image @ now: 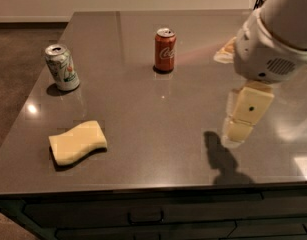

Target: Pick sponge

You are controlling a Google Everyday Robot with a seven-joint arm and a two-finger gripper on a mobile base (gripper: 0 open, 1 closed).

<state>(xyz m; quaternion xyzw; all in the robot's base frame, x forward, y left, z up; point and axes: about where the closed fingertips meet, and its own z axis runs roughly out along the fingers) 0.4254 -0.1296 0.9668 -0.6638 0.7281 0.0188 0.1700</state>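
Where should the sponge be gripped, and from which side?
Probably from above, across its short width near the middle: the sponge lies flat on the counter, its wavy long edges being the closer pair, both free. The gripper hangs over the counter's right side, far from it.

Pale-yellow sponge (pixel 78 143), red can (pixel 165 50), green-white can (pixel 62 68), grey table (pixel 158 119); pale-yellow hand (pixel 245 115) hovers at right.

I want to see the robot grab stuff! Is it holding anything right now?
Nothing seems to be held. The gripper hangs above the table at the right of the view, while the sponge lies flat on it, far away.
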